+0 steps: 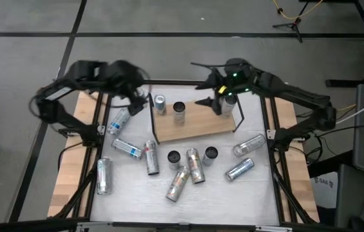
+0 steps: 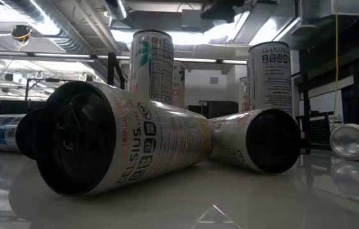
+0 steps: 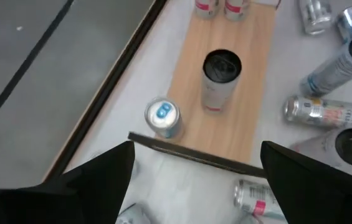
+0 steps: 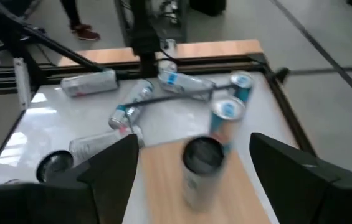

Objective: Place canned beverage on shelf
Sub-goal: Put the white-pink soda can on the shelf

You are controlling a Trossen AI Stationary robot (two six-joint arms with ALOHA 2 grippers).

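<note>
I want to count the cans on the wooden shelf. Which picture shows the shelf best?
The high view: it shows the whole shelf from above, with upright cans standing on it. The left wrist view shows most of its board lengthwise, the right wrist view only one end. The low view shows cans, no board.

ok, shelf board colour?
Light-brown wood, on the shelf with black wire ends; clearest in the left wrist view.

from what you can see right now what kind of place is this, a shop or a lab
Most likely a robotics lab or workshop, not a shop. The white table sits in a bare black frame on a grey floor, a tripod and loose cables stand nearby, and exposed ceiling ducts show in the low view.
</note>
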